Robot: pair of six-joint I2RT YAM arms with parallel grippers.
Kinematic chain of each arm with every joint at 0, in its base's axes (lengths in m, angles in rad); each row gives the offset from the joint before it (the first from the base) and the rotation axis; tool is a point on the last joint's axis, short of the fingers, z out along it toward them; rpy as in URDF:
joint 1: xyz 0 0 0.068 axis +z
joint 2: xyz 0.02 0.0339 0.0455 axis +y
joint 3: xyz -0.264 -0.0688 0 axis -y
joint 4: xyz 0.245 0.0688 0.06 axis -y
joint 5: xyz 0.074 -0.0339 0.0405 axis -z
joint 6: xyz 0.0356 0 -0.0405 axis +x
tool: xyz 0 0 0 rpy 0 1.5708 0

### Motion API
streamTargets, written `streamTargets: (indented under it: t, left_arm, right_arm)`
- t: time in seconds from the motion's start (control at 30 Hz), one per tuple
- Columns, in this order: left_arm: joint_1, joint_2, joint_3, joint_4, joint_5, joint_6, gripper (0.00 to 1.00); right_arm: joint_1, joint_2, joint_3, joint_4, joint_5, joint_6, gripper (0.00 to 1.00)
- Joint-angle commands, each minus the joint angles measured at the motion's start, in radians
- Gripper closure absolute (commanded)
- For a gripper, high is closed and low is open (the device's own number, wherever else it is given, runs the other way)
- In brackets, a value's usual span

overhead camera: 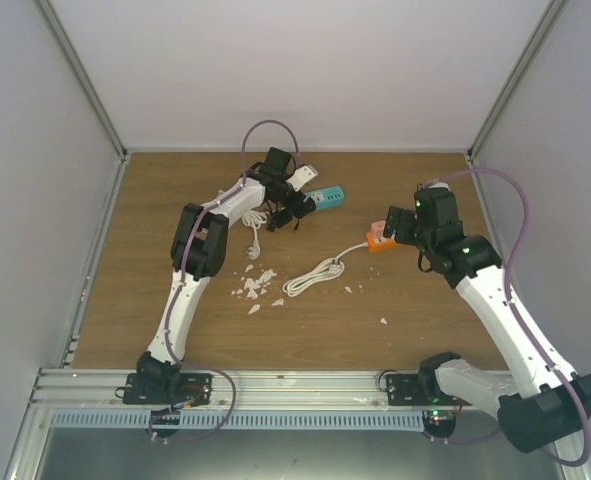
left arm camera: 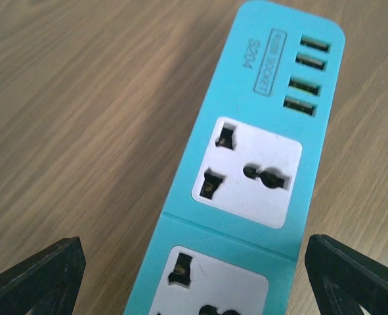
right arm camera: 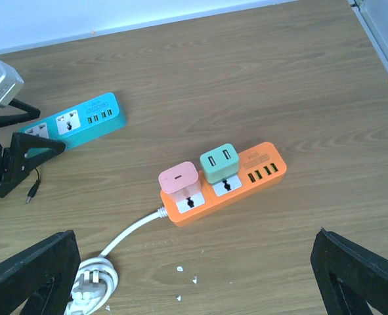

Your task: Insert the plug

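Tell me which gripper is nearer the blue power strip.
Left. The left gripper is right at the blue power strip, open, with a finger on either side of it. The right gripper is across the table, open, by the orange power strip.

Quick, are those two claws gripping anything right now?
Left gripper: jaws open, holding nothing, over the blue power strip.
Right gripper: jaws open, holding nothing, facing the orange power strip.
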Motion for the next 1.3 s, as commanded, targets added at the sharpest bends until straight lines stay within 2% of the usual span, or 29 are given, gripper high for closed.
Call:
streamTargets:
  t: [0.0,0.23,0.33,0.5,0.6,0.7,0.77,0.97,1.27]
  left_arm:
    - [-0.002,0.037,0.033,-0.027,0.021,0.023,0.09]
    - [-0.003,0.011,-0.032,-0.006,0.026,0.0,0.33]
    - [-0.003,-0.023,-0.11,0.034,0.043,-0.016,0.4]
    - [-0.005,-0.093,-0.259,0.109,0.045,-0.056,0.46]
    - [-0.007,-0.142,-0.351,0.16,0.04,-0.1,0.59]
    - [-0.015,-0.197,-0.462,0.234,0.016,-0.15,0.67]
    - [-0.024,-0.234,-0.535,0.278,-0.004,-0.179,0.68]
    - [-0.062,-0.329,-0.752,0.406,-0.055,-0.268,0.64]
    - [-0.147,-0.366,-0.852,0.454,-0.109,-0.345,0.63]
  right_arm:
    - [-0.012,-0.009,-0.008,0.026,0.001,0.003,0.0]
    - [-0.012,-0.009,-0.009,0.03,-0.006,0.002,0.01]
    - [-0.011,-0.01,-0.009,0.03,-0.008,0.0,0.0]
    - [-0.012,-0.009,-0.011,0.033,-0.014,-0.001,0.0]
    - [-0.013,-0.011,-0.013,0.037,-0.023,-0.003,0.0]
    - [-0.012,-0.009,-0.013,0.043,-0.036,-0.008,0.0]
    - [-0.012,-0.008,-0.013,0.045,-0.044,-0.01,0.01]
    - [-0.012,-0.011,-0.013,0.047,-0.048,-0.008,0.0]
    - [-0.012,-0.002,-0.017,0.045,-0.053,-0.008,0.0]
